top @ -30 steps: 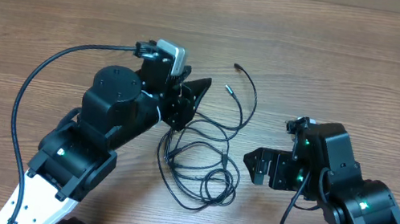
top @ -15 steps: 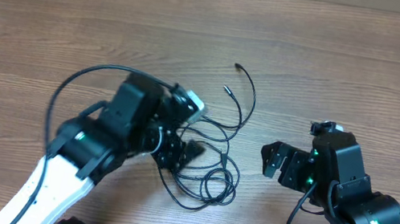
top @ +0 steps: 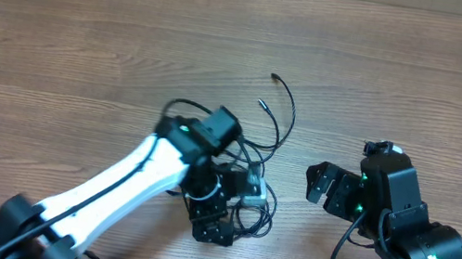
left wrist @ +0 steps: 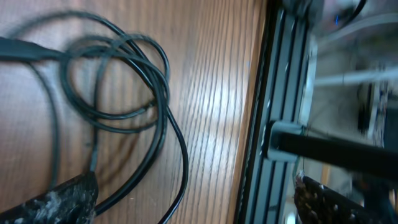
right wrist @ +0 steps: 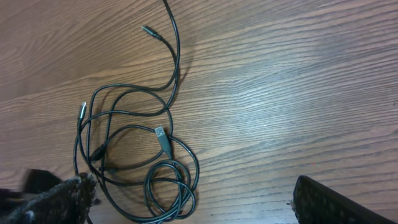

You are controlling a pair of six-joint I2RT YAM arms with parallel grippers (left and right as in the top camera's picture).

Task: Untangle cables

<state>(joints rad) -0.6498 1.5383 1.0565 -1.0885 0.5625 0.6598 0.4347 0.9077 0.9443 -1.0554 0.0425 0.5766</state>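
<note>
Brown wood-grain table (top: 89,21) fills every view, and at its near side the left claw (top: 216,227) hangs over the lower loops of the cables (top: 282,119). Its jaws are spread wide. In the left wrist view, the left claw (left wrist: 196,202) shows one finger (left wrist: 59,200) at the bottom left corner and the other at the bottom right, with nothing gripped between them. One strand of the cables (left wrist: 118,81) runs right up to the left-hand finger; whether it touches cannot be told. Beyond that finger the cords lie in overlapping rings on the table (left wrist: 211,93). To the right a black rail (left wrist: 280,93) runs along the table's edge.

A second ago this arm sat at the upper left of the tangle with its fingers closer together. Since then it has swung round and down over the near loops and spread them. The tangle itself lies much where it did, and its plug tips (top: 272,78) still point toward the far side.

Right of the cables and apart from them, the right claw (top: 321,184) has drifted slightly up and to the right. It also stands wide and empty. In its wrist view, the right claw (right wrist: 193,202) frames the cables (right wrist: 134,162) lying loose on the table (right wrist: 280,81), with a flat silver plug (right wrist: 163,138) among the loops.
</note>
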